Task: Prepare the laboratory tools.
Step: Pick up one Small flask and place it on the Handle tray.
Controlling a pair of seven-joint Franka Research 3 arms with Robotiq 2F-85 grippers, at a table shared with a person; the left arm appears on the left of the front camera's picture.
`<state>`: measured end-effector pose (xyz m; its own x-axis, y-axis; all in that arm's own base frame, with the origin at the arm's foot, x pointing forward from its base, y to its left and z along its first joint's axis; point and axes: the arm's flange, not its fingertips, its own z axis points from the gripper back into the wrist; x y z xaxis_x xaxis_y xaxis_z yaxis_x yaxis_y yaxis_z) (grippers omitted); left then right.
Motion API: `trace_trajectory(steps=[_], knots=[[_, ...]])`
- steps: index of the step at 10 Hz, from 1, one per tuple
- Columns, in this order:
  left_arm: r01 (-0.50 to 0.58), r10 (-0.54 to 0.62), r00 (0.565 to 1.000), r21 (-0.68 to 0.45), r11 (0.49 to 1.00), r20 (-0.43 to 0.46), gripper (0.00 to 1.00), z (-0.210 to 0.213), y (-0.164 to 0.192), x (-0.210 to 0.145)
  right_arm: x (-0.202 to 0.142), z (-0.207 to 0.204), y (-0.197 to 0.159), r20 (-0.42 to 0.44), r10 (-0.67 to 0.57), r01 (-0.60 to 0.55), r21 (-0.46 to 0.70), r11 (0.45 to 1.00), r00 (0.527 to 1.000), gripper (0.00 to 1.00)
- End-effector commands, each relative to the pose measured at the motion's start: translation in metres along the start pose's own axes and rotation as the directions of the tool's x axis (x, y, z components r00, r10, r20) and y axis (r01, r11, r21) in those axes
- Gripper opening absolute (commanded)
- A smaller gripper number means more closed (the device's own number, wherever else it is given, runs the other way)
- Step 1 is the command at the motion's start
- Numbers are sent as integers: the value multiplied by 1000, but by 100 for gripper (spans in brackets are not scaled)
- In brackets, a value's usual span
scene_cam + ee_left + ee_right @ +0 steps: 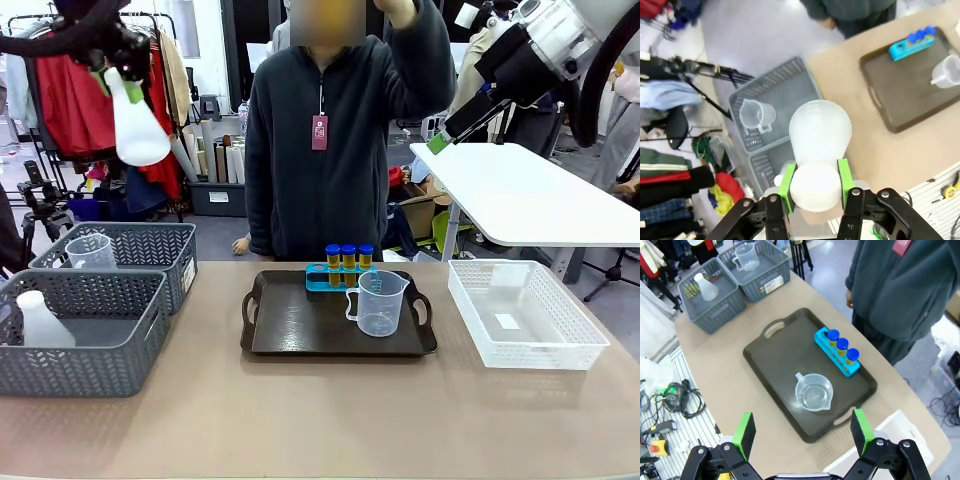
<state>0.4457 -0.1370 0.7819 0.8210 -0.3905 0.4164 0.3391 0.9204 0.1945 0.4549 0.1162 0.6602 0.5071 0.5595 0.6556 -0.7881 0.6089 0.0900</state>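
The front camera sits low at the robot's edge of the table (300, 420), facing the person (340, 130) across it. Both wrist cameras hang high above, looking steeply down; each takes in the dark tray (910, 95) and blue rack (832, 356) the front view sees nearer.

Nothing legible: no wording on or around the table can be read. A dark red tag (319, 131) hangs on the front of the person's dark fleece (290, 180), its pale print too small to make out. A white label (188, 272) sits on the right-hand wall of the far grey mesh basket (140, 250), its lines of dark print illegible. Blue graduation marks (371, 284) run down the clear measuring beaker (380, 310) on the tray, the figures too fine to read. A white slip (507, 321) lies on the floor of the white lattice basket (530, 362), with no print discernible.
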Motion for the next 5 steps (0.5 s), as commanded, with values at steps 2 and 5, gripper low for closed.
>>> trace_trajectory(steps=[2, 5], knots=[[0, 0, 1000, 0, 1000, 0, 0, 0, 0, 0, 0, 1, 0, 10, 2, -2, 4, 1000, 1000, 100], [0, 0, 1000, 0, 1000, 0, 0, 0, 0, 0, 0, 1, 0, 10, 2, -2, 4, 1000, 1000, 100]])
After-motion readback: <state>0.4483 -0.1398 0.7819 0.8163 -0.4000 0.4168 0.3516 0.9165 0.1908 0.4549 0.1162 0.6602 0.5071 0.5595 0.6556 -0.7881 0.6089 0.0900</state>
